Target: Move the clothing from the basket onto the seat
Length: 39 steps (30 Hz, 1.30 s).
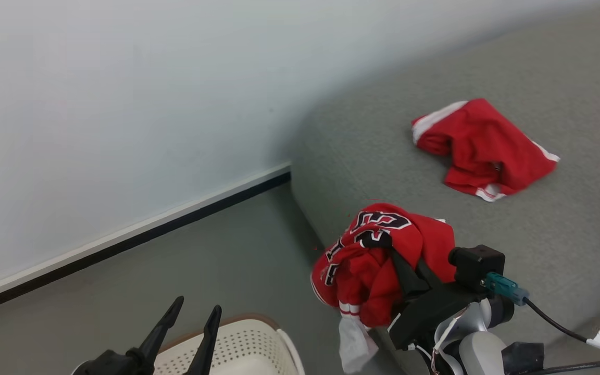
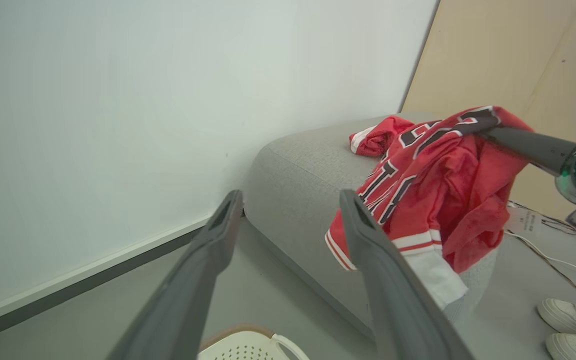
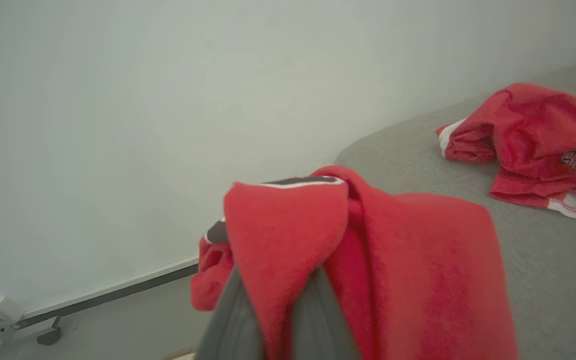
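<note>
Fabric fills the right jaws, which are clamped shut on a bunched fold of the jersey [image 1: 383,250]. Its thin red cloth drapes over both dark fingers, with navy numbers outlined in white crumpled on top and a white-striped hem and a wide white part of the garment dangling below. The garment hangs at the rounded near corner of the seat [image 1: 565,234], and part of it reaches past the edge, above the floor [image 1: 216,260]. To do this step well, the arm would likely carry the bundle further in over the flat grey cushion, lower it until the hanging hem rests on the upholstery, and only then let go. Cloth this light and slippery could slide off the curved edge. The left jaws stand wide apart and empty, low above the basket [image 1: 248,344], which is cream perforated plastic with a brown woven-look rim. Further back on the seat lies the other red garment [image 1: 482,148], crumpled and white-trimmed, well apart from the jersey.
</note>
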### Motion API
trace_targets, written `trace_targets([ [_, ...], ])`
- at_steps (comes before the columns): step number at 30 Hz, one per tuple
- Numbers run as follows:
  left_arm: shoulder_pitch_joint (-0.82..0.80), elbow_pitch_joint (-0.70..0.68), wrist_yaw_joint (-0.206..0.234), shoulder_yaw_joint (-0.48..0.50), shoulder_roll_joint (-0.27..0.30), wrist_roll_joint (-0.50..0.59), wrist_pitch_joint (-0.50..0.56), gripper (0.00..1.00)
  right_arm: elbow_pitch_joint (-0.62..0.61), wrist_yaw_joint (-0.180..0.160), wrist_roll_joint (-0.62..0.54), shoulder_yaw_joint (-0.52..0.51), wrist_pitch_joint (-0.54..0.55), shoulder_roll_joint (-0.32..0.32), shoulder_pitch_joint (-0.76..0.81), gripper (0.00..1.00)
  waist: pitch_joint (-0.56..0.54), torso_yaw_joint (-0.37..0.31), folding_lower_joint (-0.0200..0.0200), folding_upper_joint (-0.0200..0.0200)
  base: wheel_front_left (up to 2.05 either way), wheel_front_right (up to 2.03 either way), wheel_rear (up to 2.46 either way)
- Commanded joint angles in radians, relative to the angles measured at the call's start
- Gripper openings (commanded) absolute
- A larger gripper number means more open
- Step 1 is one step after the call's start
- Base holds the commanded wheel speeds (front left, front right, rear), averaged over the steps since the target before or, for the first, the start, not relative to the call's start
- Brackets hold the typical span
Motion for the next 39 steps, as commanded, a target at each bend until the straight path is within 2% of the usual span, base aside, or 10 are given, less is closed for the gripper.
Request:
trace_targets([
  [1,0.015,-0.002,-0.005,0.004,0.000,0.010,-0.005,1.00,-0.011,0.000,-0.007,0.000,0.002,0.000,0.010,0.00,0.042,-0.090,0.0001,-0.0001,0.00,0.00,0.00],
  [9,0.035,-0.006,-0.047,0.041,-0.034,0.053,-0.005,1.00,-0.057,0.000,-0.024,-0.030,0.007,0.000,0.036,0.00,0.092,-0.180,0.0001,-0.0001,0.00,0.00,0.00],
  [15,0.015,0.007,-0.068,0.048,-0.049,0.086,-0.005,1.00,-0.077,0.000,-0.030,-0.053,0.001,0.000,0.030,0.00,0.120,-0.189,0.0001,-0.0001,0.00,0.00,0.00],
  [20,0.008,0.017,-0.077,0.040,-0.068,0.094,-0.006,1.00,-0.095,0.000,-0.064,-0.056,0.015,-0.003,-0.042,0.00,0.144,-0.176,0.0001,-0.0001,0.00,0.00,0.00],
  [25,-0.008,0.028,-0.089,0.028,-0.072,0.096,-0.004,1.00,-0.104,0.000,-0.067,-0.092,0.033,-0.064,-0.167,0.00,0.185,-0.150,0.0001,-0.0001,0.00,0.00,0.00],
  [30,-0.046,0.002,-0.096,0.021,-0.047,0.110,0.017,1.00,-0.069,0.000,0.017,-0.137,0.046,-0.125,-0.337,0.00,0.264,-0.126,0.0001,-0.0001,0.00,0.00,0.00],
  [35,-0.103,-0.055,-0.115,-0.015,-0.025,0.136,0.060,1.00,0.035,0.000,0.078,-0.153,0.053,-0.204,-0.546,0.00,0.371,-0.094,0.0001,-0.0001,0.00,0.00,0.00],
  [38,-0.156,-0.091,-0.124,-0.047,-0.030,0.151,0.091,1.00,0.118,0.000,0.060,-0.180,0.046,-0.292,-0.665,0.00,0.438,-0.052,0.0001,-0.0001,0.00,0.00,0.00],
  [39,-0.156,-0.091,-0.124,-0.047,-0.030,0.151,0.091,1.00,0.118,0.000,0.060,-0.180,0.046,-0.292,-0.665,0.00,0.438,-0.052,0.0001,-0.0001,0.00,0.00,0.00],
])
